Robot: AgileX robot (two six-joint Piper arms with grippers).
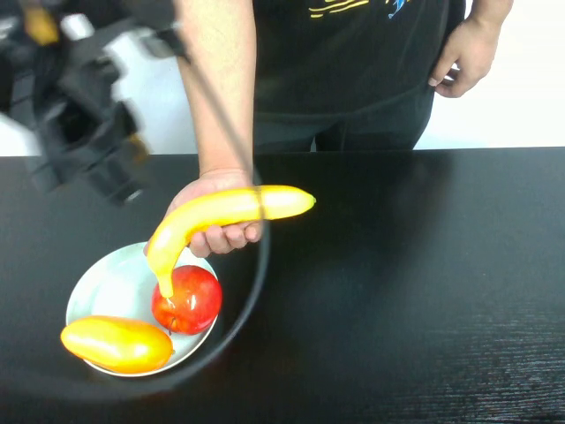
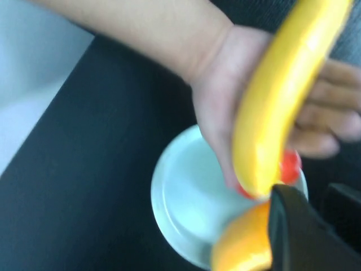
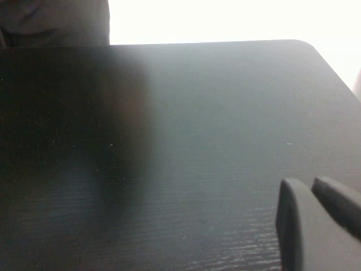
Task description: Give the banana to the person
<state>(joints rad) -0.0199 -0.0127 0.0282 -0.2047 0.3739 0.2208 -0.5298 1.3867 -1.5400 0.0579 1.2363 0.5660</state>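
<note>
The banana (image 1: 221,212) lies across the open palm of the person (image 1: 353,53), whose hand (image 1: 225,237) is held just above the plate's far edge. The banana's stem end hangs down over the red apple. In the left wrist view the banana (image 2: 282,101) rests in the same hand (image 2: 225,118). My left gripper (image 2: 309,193) is nearly shut and empty, drawn back from the banana; in the high view it is a dark blur at the far left (image 1: 88,150). My right gripper (image 3: 306,183) is shut and empty, low over the bare table.
A pale plate (image 1: 97,283) at the front left holds a red apple (image 1: 187,300) and a plump yellow-orange fruit (image 1: 116,344). A black cable (image 1: 256,283) loops over the plate's right side. The black table (image 1: 406,283) stretches to the right.
</note>
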